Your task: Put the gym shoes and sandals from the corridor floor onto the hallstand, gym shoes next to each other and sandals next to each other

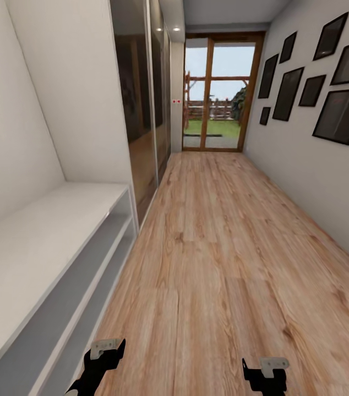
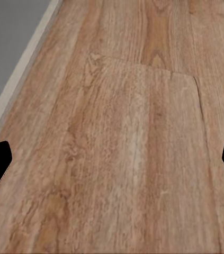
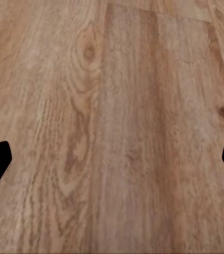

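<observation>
The shoe rack (image 1: pixel 59 242) is seen along the left wall, its shelves standing just beside the left fingers (image 1: pixel 106 352). Both the left and the right fingers (image 1: pixel 266 369) are held spread wide over bare corridor floor (image 1: pixel 224 247), nothing between them.

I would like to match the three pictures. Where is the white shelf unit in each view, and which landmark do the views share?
Head view: the white shelf unit stands along the left wall, beside the left gripper.
Left wrist view: a grey surface with a pale edge in one corner is probably its base; I cannot confirm this.
Right wrist view: not in it.
Shared landmark: the wood-grain plank floor.
</observation>
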Available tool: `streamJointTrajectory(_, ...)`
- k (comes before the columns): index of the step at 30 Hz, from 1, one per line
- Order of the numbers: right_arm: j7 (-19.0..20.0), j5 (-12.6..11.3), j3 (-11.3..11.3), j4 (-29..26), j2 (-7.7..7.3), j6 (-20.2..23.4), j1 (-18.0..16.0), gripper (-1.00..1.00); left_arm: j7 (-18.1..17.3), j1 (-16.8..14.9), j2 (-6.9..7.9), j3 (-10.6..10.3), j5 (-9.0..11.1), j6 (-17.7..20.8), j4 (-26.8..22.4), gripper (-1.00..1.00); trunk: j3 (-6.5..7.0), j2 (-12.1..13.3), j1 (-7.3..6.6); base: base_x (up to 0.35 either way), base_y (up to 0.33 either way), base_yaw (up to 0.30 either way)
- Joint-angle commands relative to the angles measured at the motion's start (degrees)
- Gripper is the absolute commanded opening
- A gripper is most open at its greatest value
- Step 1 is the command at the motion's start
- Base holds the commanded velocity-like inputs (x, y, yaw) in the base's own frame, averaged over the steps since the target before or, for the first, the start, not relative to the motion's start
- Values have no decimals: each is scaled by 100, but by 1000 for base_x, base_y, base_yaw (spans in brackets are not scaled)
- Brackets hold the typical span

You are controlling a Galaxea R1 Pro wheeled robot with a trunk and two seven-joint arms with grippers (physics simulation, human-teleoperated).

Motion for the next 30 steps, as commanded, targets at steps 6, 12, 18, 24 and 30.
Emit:
streamJointTrajectory(6, -33, 61, -29, 5, 2, -16, -4, 100, -30, -4, -8, 49, -53, -22, -5, 100, -5, -2, 2, 338, 0, 0)
streamJointTrajectory(12, -33, 61, -29, 8, 3, -16, -4, 100, -30, -4, -11, 49, -53, -22, -6, 100, -5, -2, 2, 339, -5, 0)
streamJointTrajectory(18, -33, 61, -29, 7, 4, -16, -4, 100, -30, -4, -11, 49, -53, -22, -3, 100, -5, -2, 2, 339, -66, 0)
streamJointTrajectory(24, -37, 61, -29, 4, 3, -16, -4, 100, -37, -4, -11, 49, -53, -22, -2, 100, -5, -2, 2, 339, -76, 0)
streamJointTrajectory(30, -40, 61, -29, 4, 2, -16, -4, 100, -38, -4, -11, 49, -53, -22, -1, 100, -5, -2, 2, 339, -60, 0)
